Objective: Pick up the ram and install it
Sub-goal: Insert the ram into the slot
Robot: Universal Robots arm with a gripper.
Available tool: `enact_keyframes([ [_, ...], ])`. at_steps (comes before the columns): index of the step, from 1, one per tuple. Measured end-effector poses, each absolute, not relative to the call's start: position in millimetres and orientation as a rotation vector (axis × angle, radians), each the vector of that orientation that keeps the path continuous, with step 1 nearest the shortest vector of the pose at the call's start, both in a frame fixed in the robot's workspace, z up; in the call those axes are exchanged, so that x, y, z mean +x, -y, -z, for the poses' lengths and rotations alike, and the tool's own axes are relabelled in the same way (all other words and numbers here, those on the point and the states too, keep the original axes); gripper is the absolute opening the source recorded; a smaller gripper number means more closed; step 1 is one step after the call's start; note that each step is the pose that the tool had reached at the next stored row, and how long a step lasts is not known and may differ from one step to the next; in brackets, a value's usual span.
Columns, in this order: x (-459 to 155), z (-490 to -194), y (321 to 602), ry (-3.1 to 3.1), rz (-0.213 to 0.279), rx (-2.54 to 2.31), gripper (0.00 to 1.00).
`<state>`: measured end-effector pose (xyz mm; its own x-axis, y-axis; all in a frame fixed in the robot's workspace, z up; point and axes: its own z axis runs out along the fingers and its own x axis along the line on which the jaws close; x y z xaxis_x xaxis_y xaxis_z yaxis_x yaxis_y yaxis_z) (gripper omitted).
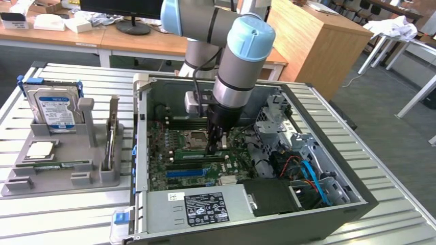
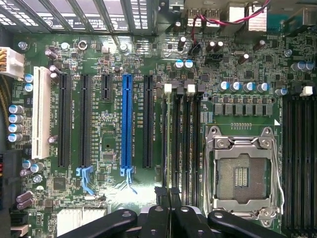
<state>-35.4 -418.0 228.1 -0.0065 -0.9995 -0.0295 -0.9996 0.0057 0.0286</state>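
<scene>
Gripper (image 1: pixel 215 149): fingers almost fully closed, low over the memory slots (image 2: pixel 181 144).
Ram (image 1: pixel 194 153): green strip along the slots under the fingertips; gripped or merely pressed, cannot tell.
Step, judged: seating. This calls for even downward pressure, with the strip square to its slot.

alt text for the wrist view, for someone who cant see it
A shut gripper hangs over a green motherboard, at the long ram slots beside the empty processor socket. A blue slot stands among black expansion slots.
</scene>
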Motion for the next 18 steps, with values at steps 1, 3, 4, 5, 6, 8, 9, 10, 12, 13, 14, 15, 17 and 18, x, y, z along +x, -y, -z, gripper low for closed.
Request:
enact_keyframes([
  [1,-35.4,-227.7,418.0,-2.227,-0.064,-2.214,0.11],
  [3,-35.4,-226.5,418.0,-2.227,-0.064,-2.214,0.11],
  [4,-35.4,-226.0,418.0,-2.227,-0.064,-2.214,0.11],
  [5,-35.4,-225.5,418.1,-2.227,-0.064,-2.214,0.11],
  [6,-35.5,-225.2,418.1,-2.228,-0.064,-2.214,0.11],
  [8,-35.4,-225.2,418.1,-2.228,-0.064,-2.214,0.11],
  [9,-35.4,-225.2,418.1,-2.228,-0.064,-2.214,0.11],
  [10,-35.4,-225.1,418.0,-2.228,-0.064,-2.214,0.11],
  [12,-35.4,-225.1,418.0,-2.227,-0.064,-2.214,0.13],
  [13,-35.4,-225.0,418.0,-2.227,-0.064,-2.214,0.18],
  [14,-35.4,-225.1,418.0,-2.227,-0.064,-2.214,0.18],
  [15,-35.4,-225.1,418.0,-2.227,-0.064,-2.214,0.24],
  [17,-35.4,-225.0,418.0,-2.227,-0.064,-2.214,0.31],
  [18,-35.4,-225.1,418.0,-2.227,-0.064,-2.214,0.31],
])
